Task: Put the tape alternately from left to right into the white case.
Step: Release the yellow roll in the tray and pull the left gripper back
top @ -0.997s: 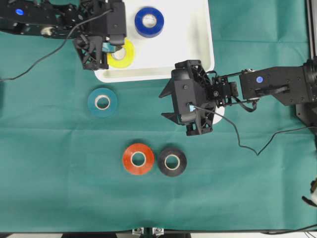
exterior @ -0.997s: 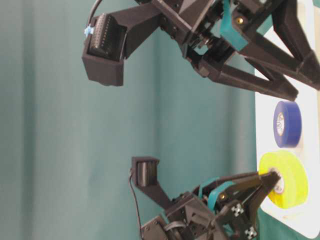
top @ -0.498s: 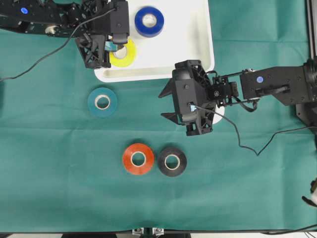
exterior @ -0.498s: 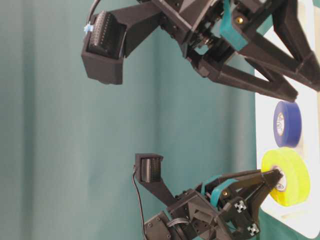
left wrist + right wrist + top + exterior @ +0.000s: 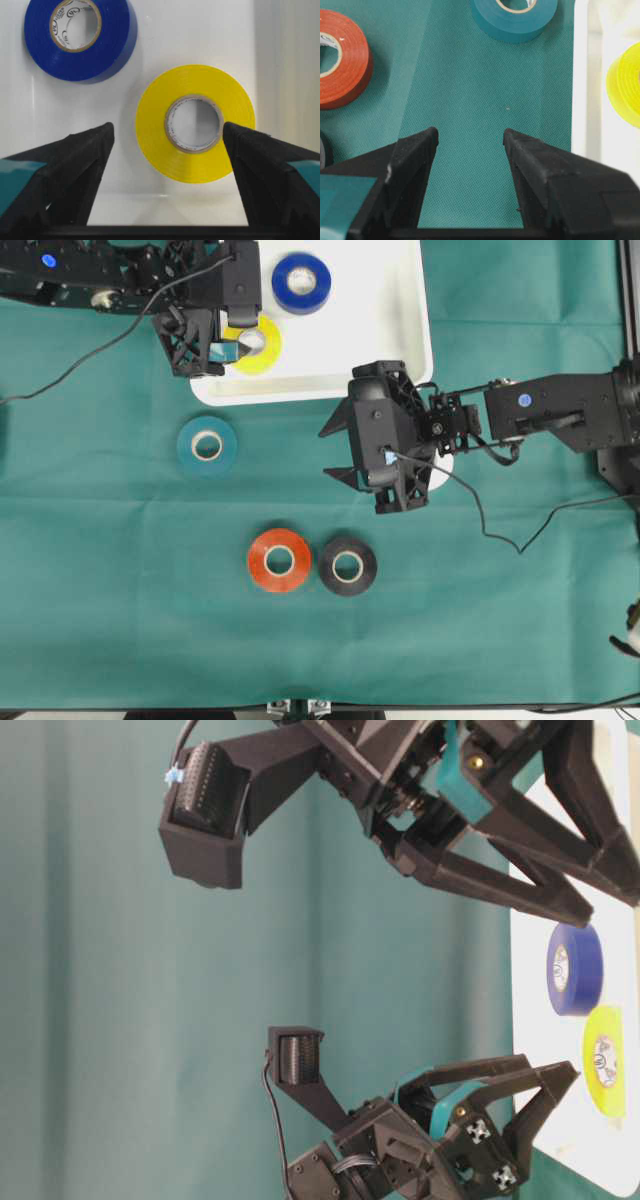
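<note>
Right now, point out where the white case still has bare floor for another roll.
Free: the white case floor right of the blue roll and yellow roll, out to its right rim. Crowded: the left edge, where the open left gripper flanks the yellow roll, blue just behind.

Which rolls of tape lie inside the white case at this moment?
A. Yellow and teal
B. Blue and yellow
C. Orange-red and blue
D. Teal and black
B: the blue roll and the yellow roll lie flat inside the white case, while the teal roll, orange-red roll and black roll lie on the green cloth outside it.
</note>
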You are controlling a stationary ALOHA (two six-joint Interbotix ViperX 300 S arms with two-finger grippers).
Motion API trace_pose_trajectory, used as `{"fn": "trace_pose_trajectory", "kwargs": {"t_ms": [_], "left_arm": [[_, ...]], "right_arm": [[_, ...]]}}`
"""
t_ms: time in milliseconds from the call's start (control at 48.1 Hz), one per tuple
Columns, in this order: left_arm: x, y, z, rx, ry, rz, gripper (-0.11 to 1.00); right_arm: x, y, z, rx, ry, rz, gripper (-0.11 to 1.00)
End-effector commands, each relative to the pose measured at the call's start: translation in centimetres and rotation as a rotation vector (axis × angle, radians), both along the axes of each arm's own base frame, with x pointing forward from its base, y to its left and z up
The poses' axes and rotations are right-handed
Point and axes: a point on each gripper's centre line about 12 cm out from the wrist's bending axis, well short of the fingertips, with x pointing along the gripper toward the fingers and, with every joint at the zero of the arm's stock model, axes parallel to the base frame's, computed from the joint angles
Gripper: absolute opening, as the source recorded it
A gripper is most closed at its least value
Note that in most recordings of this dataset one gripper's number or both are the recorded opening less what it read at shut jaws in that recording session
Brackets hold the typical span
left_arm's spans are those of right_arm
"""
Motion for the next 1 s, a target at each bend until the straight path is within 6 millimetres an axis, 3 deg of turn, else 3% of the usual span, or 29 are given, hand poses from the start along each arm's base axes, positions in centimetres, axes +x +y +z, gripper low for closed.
{"fn": "trace_pose_trajectory", "kwargs": {"t_ms": [0, 478, 976], "left_arm": [[0.4, 0.3, 1.6, 0.018, -0.049, 0.002, 0.77], [0.2, -0.3, 1.8, 0.011, -0.045, -0.004, 0.77], [-1.2, -6.2, 3.4, 0.000, -0.069, -0.138, 0.77]], "right_arm": [[0.3, 0.2, 0.8, 0.001, -0.031, 0.006, 0.65], [0.3, 0.2, 0.8, 0.001, -0.031, 0.006, 0.65], [0.3, 0.2, 0.8, 0.002, -0.031, 0.005, 0.65]]}}
